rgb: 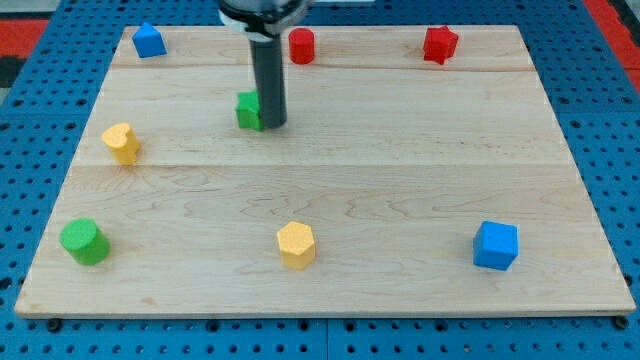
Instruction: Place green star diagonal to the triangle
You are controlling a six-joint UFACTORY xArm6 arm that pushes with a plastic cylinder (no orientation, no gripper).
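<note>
No bins or trays here, only the wooden board; every block sits loose on it.

Arm ends in a plain dark rod, so no jaws to read as wide or narrow, and it holds nothing. My tip is down on the board in the upper-left-centre of the frame, touching the right side of the green star. The rod covers the star's right edge, so the shape is only partly readable.

Other blocks:
- blue triangle, top left corner, well apart from the star, up and to its left
- red cylinder, top centre, just right of the rod
- red star, top right
- yellow heart, left edge, mid height
- green cylinder, bottom left
- yellow hexagon, bottom centre
- blue cube, bottom right

Surface: light wood planks running left to right, seams visible, near edge along the frame bottom. Board rests on a blue perforated base that shows on all sides. Red patches at the far top corners of the frame, too cropped to identify.
</note>
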